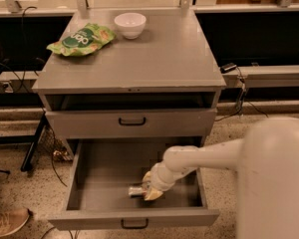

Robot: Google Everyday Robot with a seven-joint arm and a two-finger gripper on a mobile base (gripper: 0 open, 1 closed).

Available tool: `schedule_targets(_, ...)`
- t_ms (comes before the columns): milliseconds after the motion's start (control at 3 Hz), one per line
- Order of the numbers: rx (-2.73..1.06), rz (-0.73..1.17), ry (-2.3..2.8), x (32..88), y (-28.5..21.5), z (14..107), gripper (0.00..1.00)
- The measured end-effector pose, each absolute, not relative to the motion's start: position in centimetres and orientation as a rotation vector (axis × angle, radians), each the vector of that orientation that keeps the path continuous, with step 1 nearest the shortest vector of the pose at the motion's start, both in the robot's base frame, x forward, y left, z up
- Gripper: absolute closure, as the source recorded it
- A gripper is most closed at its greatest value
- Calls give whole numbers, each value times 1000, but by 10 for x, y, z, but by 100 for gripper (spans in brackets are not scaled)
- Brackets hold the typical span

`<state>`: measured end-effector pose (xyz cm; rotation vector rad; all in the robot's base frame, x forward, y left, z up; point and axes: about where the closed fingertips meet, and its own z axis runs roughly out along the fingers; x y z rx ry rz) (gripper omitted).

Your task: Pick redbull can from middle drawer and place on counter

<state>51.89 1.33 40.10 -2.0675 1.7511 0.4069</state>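
**Tool down at the can in the open drawer**

The can point(136, 190) lies on its side on the flat floor of the drawer point(104, 173), toward the near edge and a little right of the middle, with its length running left to right. Lying that low, it is best reached from above. That seems to be why the drawer is pulled well out to the near side, past the handled front point(132, 122) above it.

The tool point(152, 190) is down inside the drawer at the can's right end. The tool has just closed on the can.

The arm point(199, 156) comes in from the robot's white body at the near right, runs left over the drawer's right wall, then bends down at the wrist.

On the bench point(154, 59), a white bowl point(130, 24) and a green bag point(81, 38) sit at the far left. I judge this leaves room for the can nearer and to the right.
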Motion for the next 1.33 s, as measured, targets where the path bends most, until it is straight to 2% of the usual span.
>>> schedule_targets(667, -1914, 299, 1758, 484, -86, 563, 100)
schedule_targets(1000, -1876, 266, 1803, 475, -114, 574, 100)
schedule_targets(1333, -1876, 268, 1803, 475, -113, 573, 100)
